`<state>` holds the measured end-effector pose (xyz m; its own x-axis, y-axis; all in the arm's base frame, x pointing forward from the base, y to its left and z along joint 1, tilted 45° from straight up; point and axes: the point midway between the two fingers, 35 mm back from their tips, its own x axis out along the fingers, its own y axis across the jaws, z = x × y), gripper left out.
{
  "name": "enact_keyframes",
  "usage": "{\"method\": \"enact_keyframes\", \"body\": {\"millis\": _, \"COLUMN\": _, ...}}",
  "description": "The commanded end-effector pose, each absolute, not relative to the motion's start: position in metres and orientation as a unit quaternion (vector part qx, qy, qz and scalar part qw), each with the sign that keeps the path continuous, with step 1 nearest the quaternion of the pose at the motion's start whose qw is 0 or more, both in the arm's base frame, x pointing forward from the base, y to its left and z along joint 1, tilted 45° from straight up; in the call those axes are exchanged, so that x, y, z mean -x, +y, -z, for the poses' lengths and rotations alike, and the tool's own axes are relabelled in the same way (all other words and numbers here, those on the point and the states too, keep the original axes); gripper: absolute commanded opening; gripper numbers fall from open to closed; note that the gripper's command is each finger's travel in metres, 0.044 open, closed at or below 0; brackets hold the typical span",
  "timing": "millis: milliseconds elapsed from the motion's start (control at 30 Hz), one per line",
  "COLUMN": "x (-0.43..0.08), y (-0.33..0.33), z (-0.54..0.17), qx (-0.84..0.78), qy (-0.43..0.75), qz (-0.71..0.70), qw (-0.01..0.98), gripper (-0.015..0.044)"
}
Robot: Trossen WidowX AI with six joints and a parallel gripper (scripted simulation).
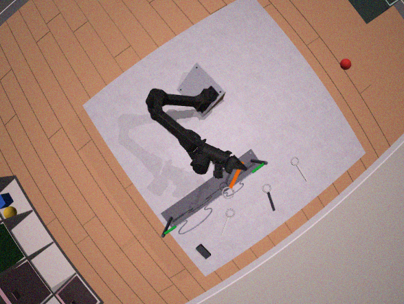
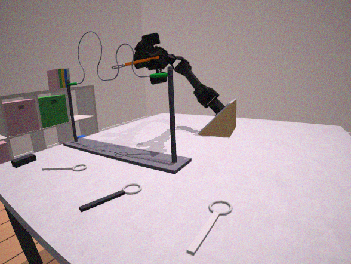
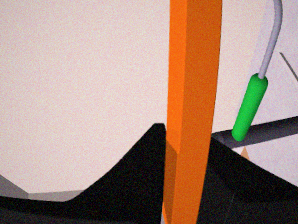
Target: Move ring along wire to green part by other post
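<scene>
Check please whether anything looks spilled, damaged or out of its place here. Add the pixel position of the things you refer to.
Only a red ball [image 1: 345, 64] looks out of place: it lies loose on the floor [image 1: 75, 62] [image 2: 7, 230], while a yellow ball [image 1: 9, 212] sits in the shelf unit [image 1: 40, 251] [image 2: 85, 88]. Nothing looks spilled or damaged.

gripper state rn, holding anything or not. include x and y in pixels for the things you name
Gripper [image 1: 243, 167] [image 3: 170, 133]: closed on the orange handle [image 1: 235, 178] [image 2: 140, 61] [image 3: 192, 65] of the ring [image 1: 228, 192] [image 2: 119, 67].
</scene>
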<state>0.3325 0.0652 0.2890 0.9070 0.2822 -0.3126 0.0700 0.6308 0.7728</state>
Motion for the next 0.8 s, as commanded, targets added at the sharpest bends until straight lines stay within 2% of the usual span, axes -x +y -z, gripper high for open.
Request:
{"method": "enact_keyframes", "body": {"millis": 0, "x": -0.332, "y": 0.069, "z": -0.299, "qx": -0.436, "qy": 0.201, "qz": -0.070, "qw": 0.874, "gripper": -0.0150}}
{"method": "enact_keyframes", "body": {"millis": 767, "x": -0.331, "y": 0.074, "z": -0.311, "qx": -0.427, "qy": 0.202, "qz": -0.067, "qw": 0.879, "gripper": -0.0150}}
